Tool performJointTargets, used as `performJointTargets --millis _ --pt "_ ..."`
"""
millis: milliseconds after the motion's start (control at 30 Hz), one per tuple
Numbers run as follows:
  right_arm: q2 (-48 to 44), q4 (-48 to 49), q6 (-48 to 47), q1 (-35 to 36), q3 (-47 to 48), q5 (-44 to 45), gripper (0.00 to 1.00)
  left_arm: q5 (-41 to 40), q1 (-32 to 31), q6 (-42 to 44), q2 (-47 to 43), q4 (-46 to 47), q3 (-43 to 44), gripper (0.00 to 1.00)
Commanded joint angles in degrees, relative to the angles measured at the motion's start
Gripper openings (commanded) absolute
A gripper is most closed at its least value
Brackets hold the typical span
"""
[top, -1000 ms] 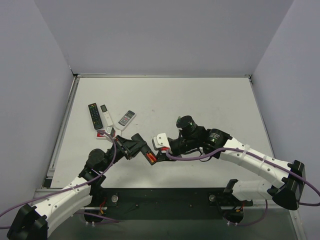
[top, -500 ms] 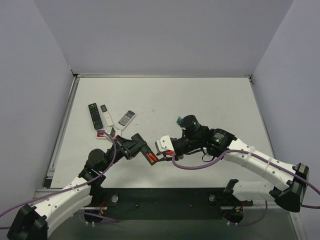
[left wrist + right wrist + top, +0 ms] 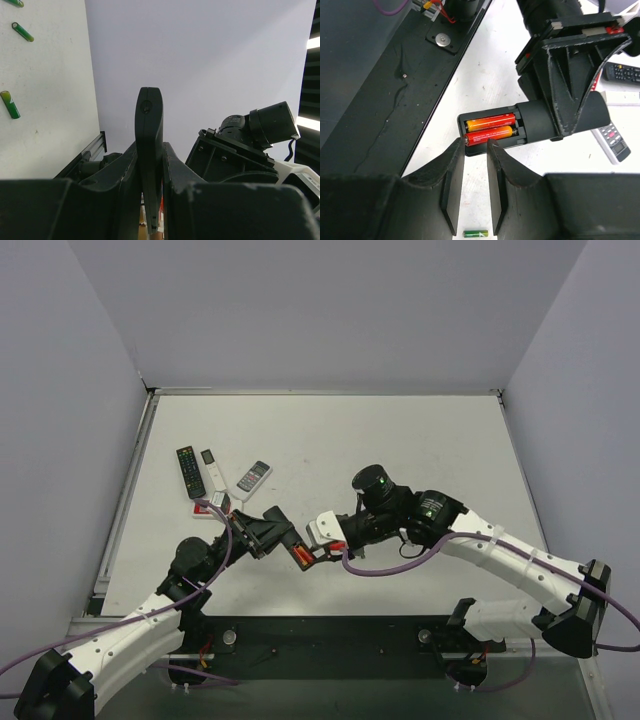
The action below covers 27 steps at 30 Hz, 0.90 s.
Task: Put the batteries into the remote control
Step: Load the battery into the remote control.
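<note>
Left claw (image 3: 149, 167) is clamped tight on the slim black plastic bar remote (image 3: 149, 125), which stands edge-on between its fingers. We note the remote's open bay facing the right claw (image 3: 473, 150). Two orange-red cylinder batteries (image 3: 490, 128) lie side by side in it, just beyond that claw's fingertips. Right claw's jaws stand slightly parted, with nothing between them. A small green cylinder cell (image 3: 476, 233) lies on the white table (image 3: 485, 75) behind those fingertips, toward the wrist.

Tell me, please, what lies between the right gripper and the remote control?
Nothing: the right wrist view shows the right gripper's fingers at the remote control's open end.
</note>
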Motion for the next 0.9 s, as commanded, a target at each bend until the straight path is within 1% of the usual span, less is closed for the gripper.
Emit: performJointTargets --millis 0,267,467,867 --pt "0.97 -1.96 -2.3 0.19 2.63 -4.03 0.21 0.77 0.18 0.51 -0.7 3.64 3.1 0.0" --pt "2.29 -2.84 -2.74 1.25 3.25 -3.06 0.2 0.77 0.18 0.42 -0.61 3.63 3.1 0.0" --pt "2.73 -2.84 -2.39 1.95 3.51 -1.57 0.17 0.77 0.18 0.42 -0.61 3.64 3.18 0.0" --pt "3.26 -2.75 -1.51 4.06 3.51 2.83 0.18 0.77 0.18 0.51 -0.7 3.46 3.36 0.0"
